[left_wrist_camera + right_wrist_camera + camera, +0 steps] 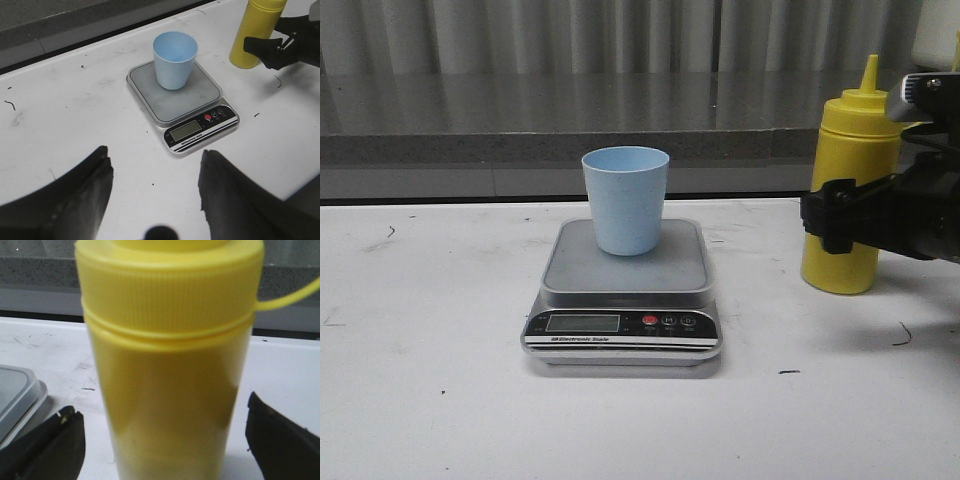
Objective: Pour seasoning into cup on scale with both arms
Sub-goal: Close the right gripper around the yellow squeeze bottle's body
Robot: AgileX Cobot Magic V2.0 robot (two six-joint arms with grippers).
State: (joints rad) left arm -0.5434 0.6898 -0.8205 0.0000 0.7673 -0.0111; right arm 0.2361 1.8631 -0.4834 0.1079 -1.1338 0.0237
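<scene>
Scale (623, 300) nearest, cup (625, 199) on it; right hand (830, 220) open around seasoning (850, 190); left hand (155, 192) open.

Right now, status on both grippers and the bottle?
Left gripper open, idle. Right gripper open around yellow squeeze bottle, not yet clamped. Blue cup upright on scale. Path unobstructed.

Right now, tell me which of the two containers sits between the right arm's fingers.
The yellow seasoning bottle, standing on the table right of the scale. The right gripper straddles it, fingers open. The blue cup stands alone on the scale.
</scene>
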